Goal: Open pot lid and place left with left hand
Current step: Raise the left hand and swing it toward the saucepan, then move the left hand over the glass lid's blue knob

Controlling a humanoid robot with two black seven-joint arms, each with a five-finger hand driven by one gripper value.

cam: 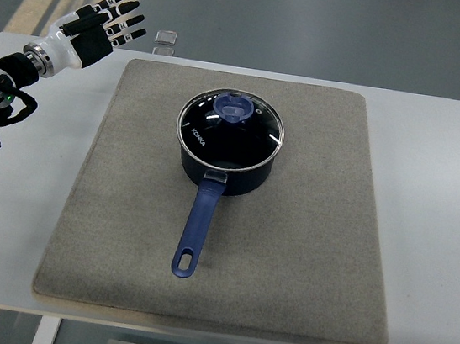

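The pot (226, 156) is sitting upright on a grey mat (303, 258) that is covering most of the counter (440, 251), slightly toward the far edge and roughly midway between the left and right edges. The body is dark blue. Its long blue handle (196, 229) is pointing toward the near edge, angled slightly left. The glass lid (231, 127), metal-rimmed with a blue knob (235, 108), is resting closed on the pot.

Single top view, steep downward look from the robot's own side, mid distance, whole white worktop (446, 209) in frame, floor strip beyond its far edge, left hand's fingers (119, 17) at upper left, worktop centre to their lower right
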